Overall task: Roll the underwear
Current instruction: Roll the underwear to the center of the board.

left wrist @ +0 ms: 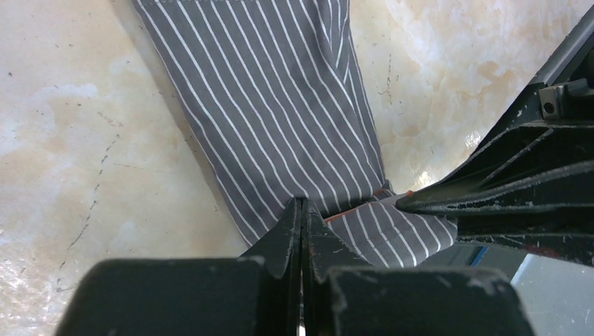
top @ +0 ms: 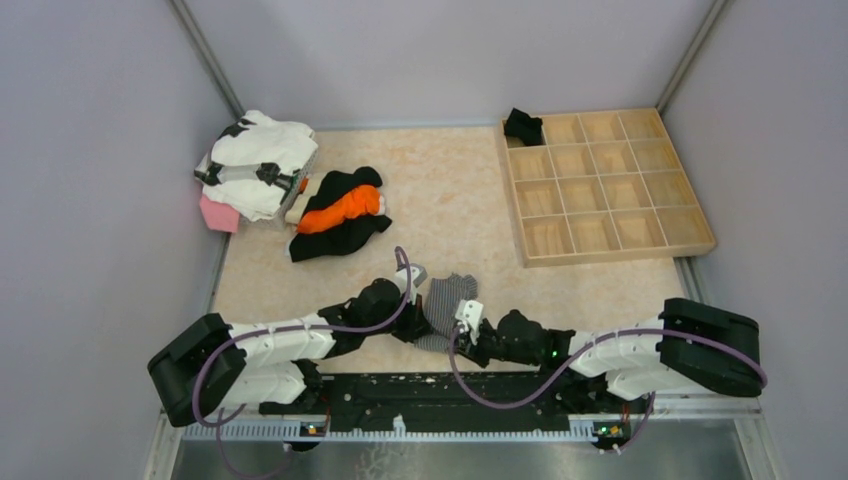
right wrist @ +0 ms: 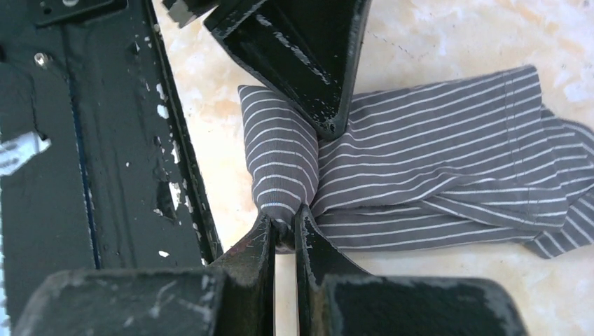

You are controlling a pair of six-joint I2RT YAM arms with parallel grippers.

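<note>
Grey with fine white stripes: found the striped underwear (top: 443,305) lying on the table (top: 450,190) at its near edge, between the two arms, partly folded over on itself. Recorded the left gripper (left wrist: 302,206) with fingers drawn together to a hairline, tips pressing down on the cloth at the fold. Recorded the right gripper (right wrist: 284,218) likewise all but closed, pinching a bunched fold on the opposite side (cloth cinched to a narrow waist between the two sets of tips). Noted the two grippers tip to tip, just beside each other over the garment. Located the black underwear (top: 523,125) well apart, bundled in the far-left corner compartment of the wooden tray (top: 620,256). Logged a heap of clothes (top: 258,160) at the far left of the table.
</note>
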